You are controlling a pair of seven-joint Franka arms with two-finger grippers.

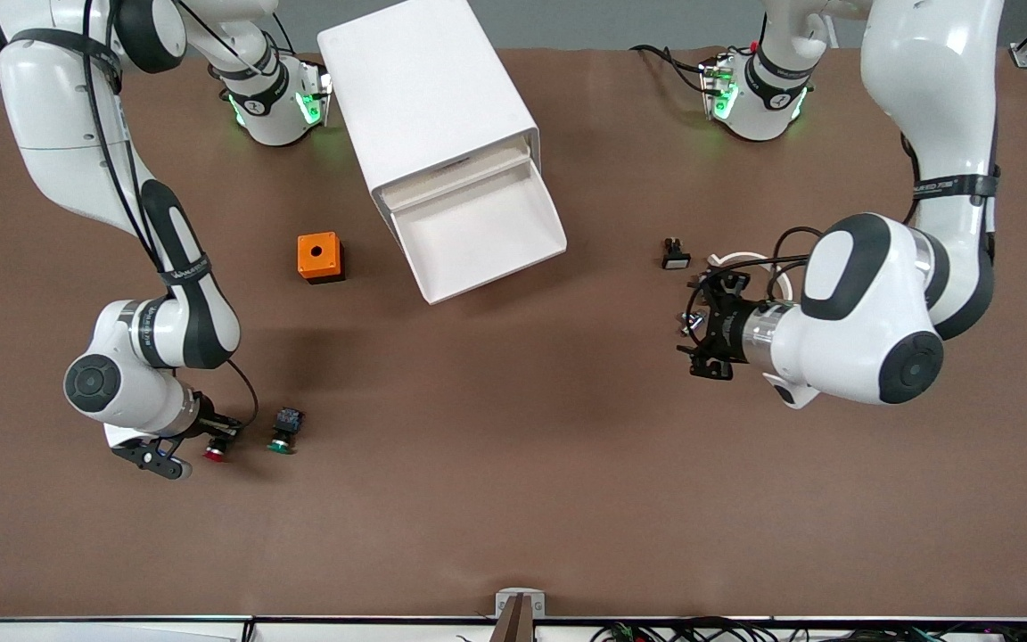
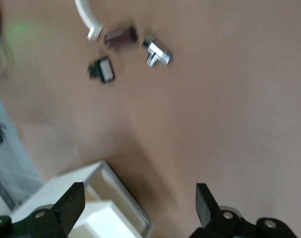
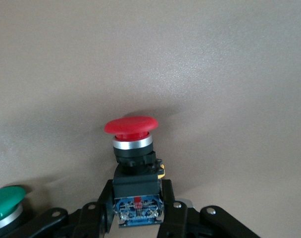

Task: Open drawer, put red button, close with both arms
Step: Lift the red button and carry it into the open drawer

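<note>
- I see my right gripper pinching the red button, low on the table, nearer the camera than the open drawer.
- My left gripper waits, fingers spread, well above the table toward the left arm's end from the drawer.

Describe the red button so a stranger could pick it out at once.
Start from the white cabinet with its open drawer, then go toward the right arm's end of the table, nearer the front camera. The red button sits there, clamped in the right gripper. Its cap is red; the neighbouring button beside it is green.
</note>
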